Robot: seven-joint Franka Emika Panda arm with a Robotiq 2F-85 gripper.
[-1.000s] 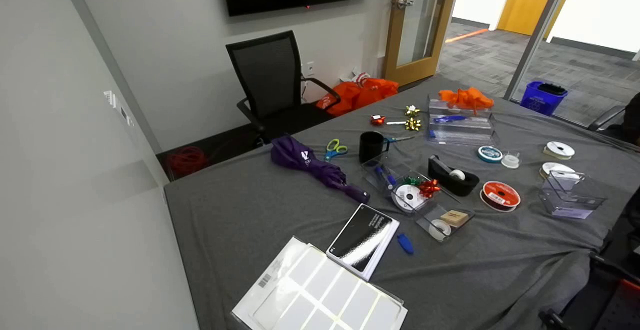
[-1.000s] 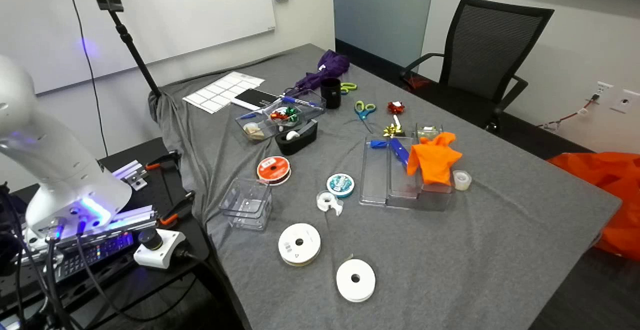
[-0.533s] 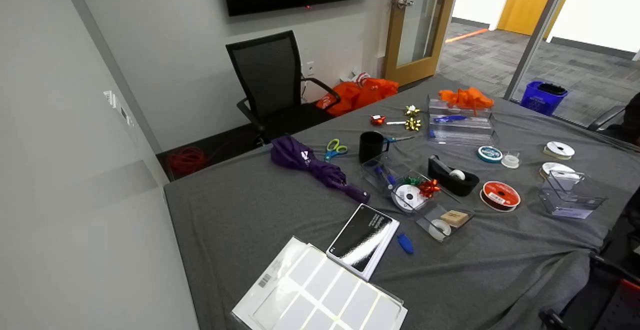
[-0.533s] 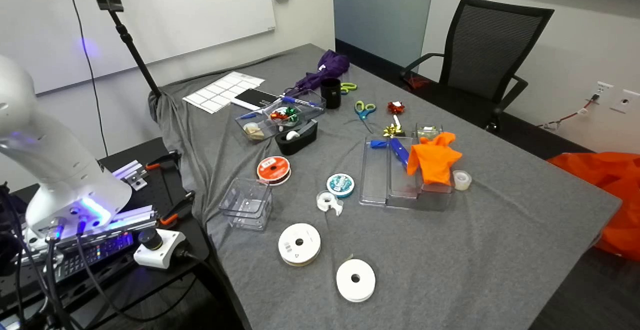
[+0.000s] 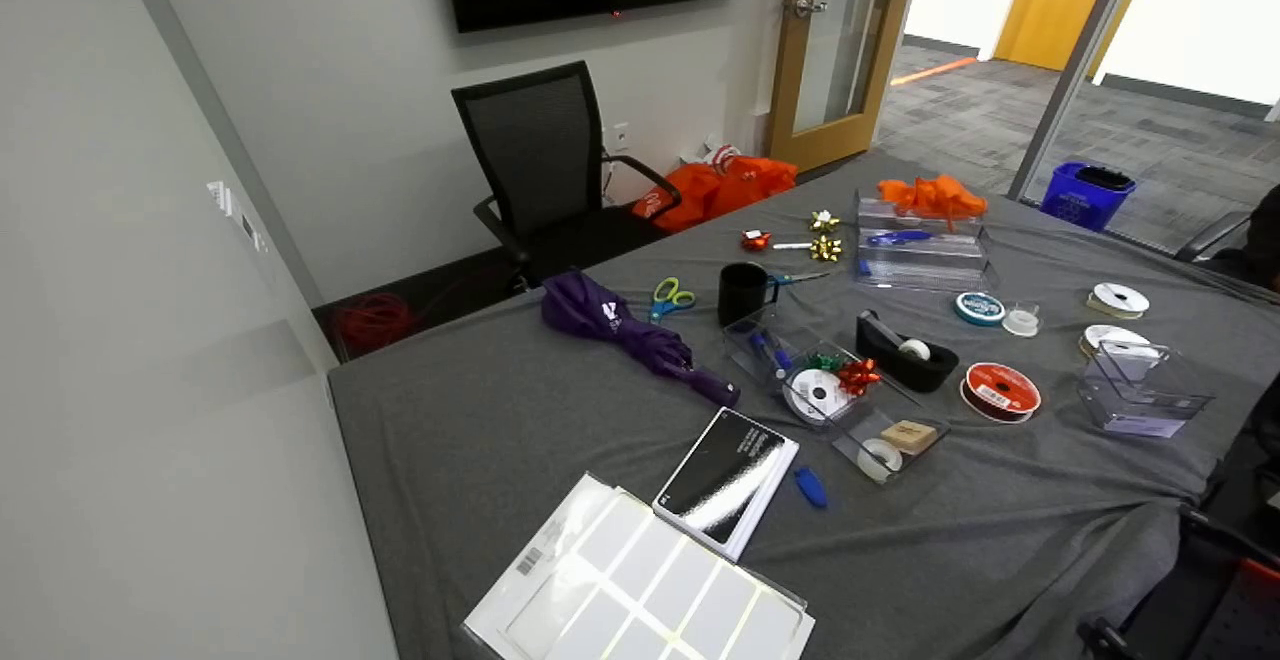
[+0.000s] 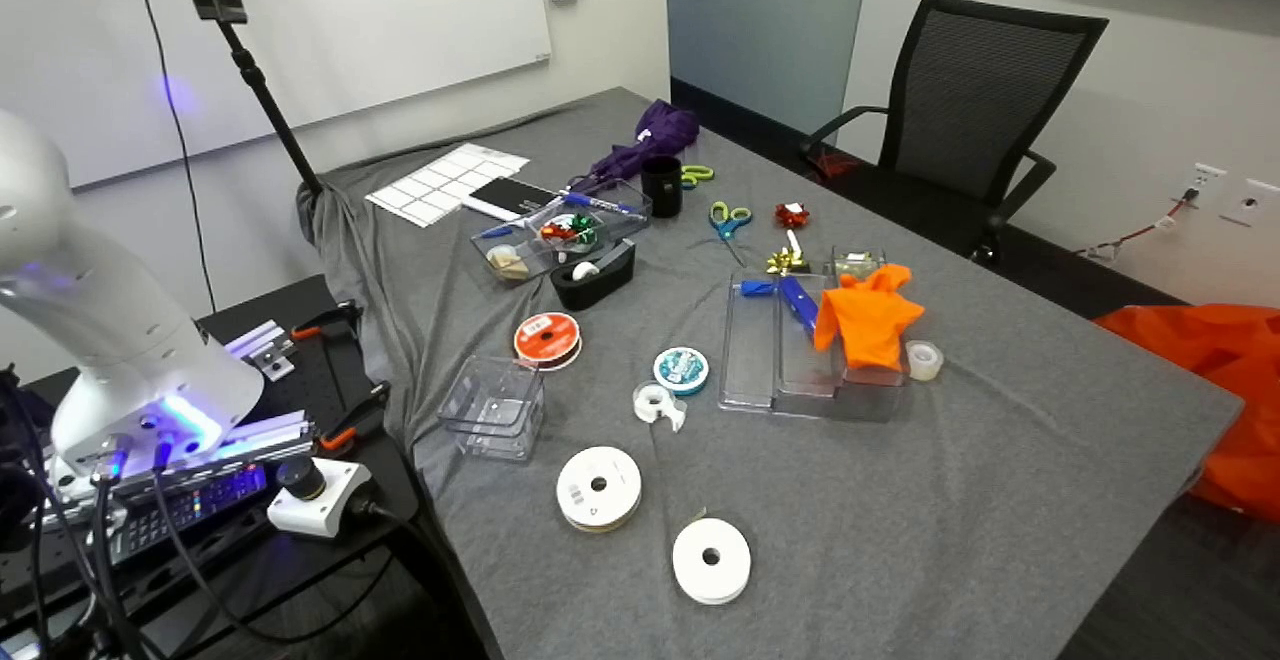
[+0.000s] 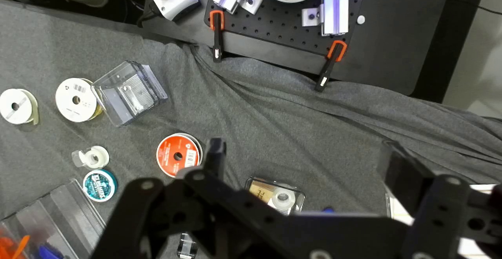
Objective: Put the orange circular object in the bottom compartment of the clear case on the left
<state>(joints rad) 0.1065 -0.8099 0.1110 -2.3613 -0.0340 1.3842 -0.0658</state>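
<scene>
The orange circular object is a spool of ribbon with an orange face and a centre hole, lying flat on the cloth in both exterior views (image 5: 1000, 391) (image 6: 547, 338). It also shows in the wrist view (image 7: 178, 155), left of the jaws. My gripper (image 7: 304, 149) is open and empty, with fingers wide apart above the table; it is outside the first exterior view, but its fingers show at the top left of the second. A small two-level clear case (image 6: 490, 418) stands near the spool. It also shows in an exterior view (image 5: 1145, 395) and the wrist view (image 7: 127, 94). Which clear case the task means is uncertain.
A clear tray (image 6: 540, 258) holds tape, bows and pens beside a black tape dispenser (image 6: 592, 278). A larger tiered clear case (image 6: 750, 380) holds blue items and an orange cloth (image 6: 868, 320). White spools (image 6: 598, 489), a teal tin (image 6: 681, 370) and a mug (image 6: 661, 186) stand around.
</scene>
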